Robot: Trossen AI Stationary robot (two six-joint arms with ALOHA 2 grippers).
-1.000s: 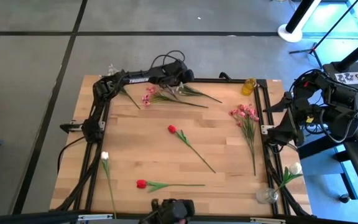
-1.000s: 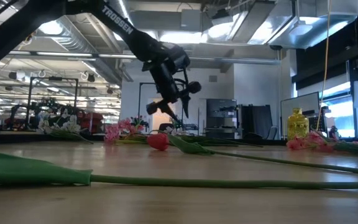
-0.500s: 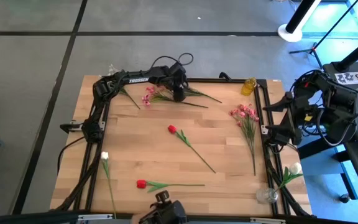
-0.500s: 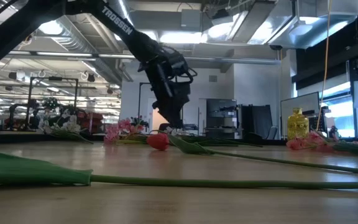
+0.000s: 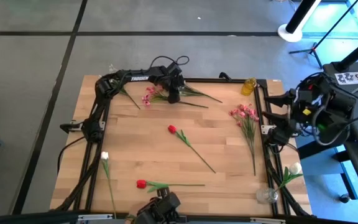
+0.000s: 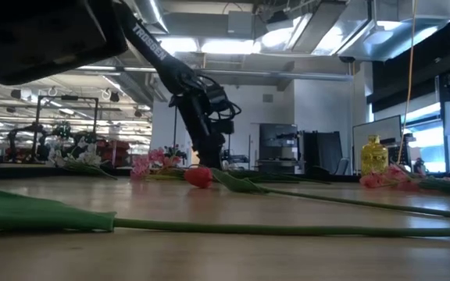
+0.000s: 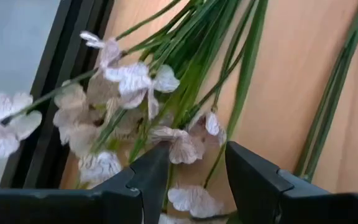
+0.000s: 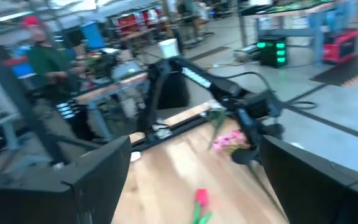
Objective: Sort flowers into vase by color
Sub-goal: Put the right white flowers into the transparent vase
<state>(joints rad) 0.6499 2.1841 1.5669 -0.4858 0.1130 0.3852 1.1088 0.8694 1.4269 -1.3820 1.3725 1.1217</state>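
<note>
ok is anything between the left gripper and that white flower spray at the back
Nothing visible. The left gripper is open right over the white flower spray, its fingers straddling the green stems with pale blossoms between them. The pink flowers lie just beside, not in the way.

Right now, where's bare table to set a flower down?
Open wood lies between the left frame rail and the middle red tulip, and between that tulip's stem and the pink spray. The far edge is crowded: the left tool, open, is down over the white blossom spray beside pink blossoms.
</note>
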